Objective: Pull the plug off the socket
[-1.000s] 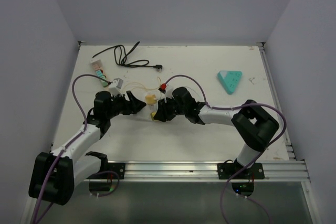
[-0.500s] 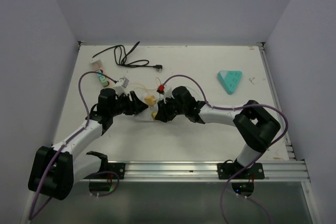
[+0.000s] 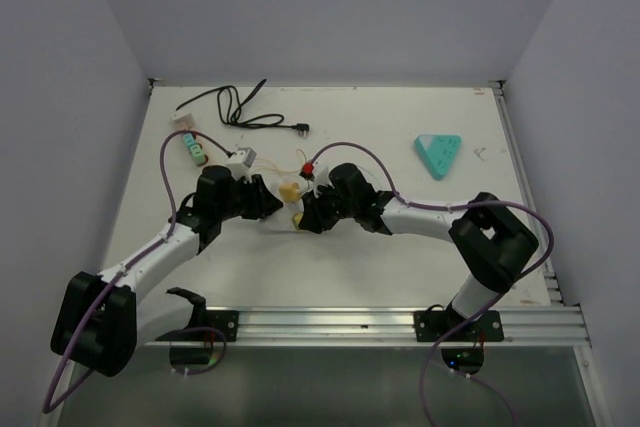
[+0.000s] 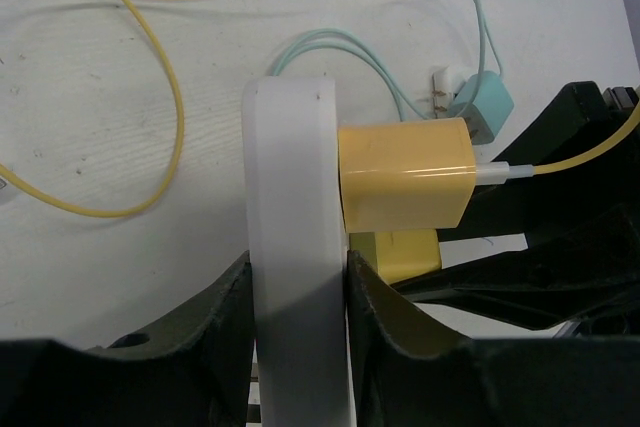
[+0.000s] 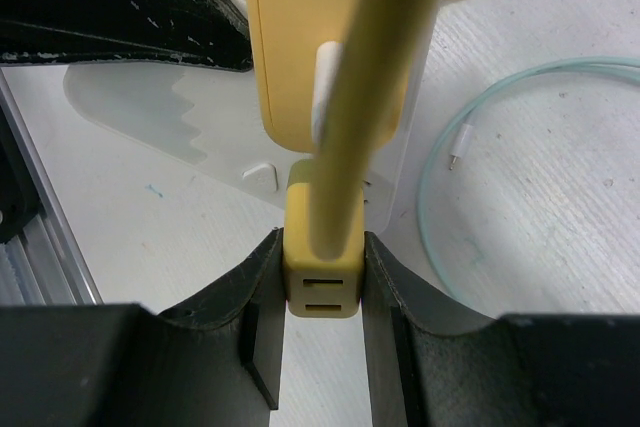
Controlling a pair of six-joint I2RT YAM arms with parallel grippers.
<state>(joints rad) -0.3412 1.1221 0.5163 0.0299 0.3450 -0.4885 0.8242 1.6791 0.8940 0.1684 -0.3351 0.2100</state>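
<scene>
A white socket strip [image 4: 295,167] is held up off the table, and my left gripper [image 4: 298,277] is shut on its near end, one finger on each side. Two yellow plugs sit side by side in the strip. The larger one [image 4: 400,187] carries a yellow cable. My right gripper [image 5: 322,247] is shut on the smaller yellow plug [image 5: 320,287], whose end face has two slots. In the top view the two grippers, left [image 3: 270,203] and right [image 3: 302,215], meet at mid-table.
A coiled black cable [image 3: 240,107] lies at the back left, with a small striped block [image 3: 190,145] and a grey adapter [image 3: 243,159] nearby. A teal triangular object [image 3: 438,154] sits at the right. A teal charger [image 4: 480,112] and loose yellow cable [image 4: 120,97] lie beside the strip.
My left gripper has closed on the socket strip. The right gripper has stayed shut on the small yellow plug.
</scene>
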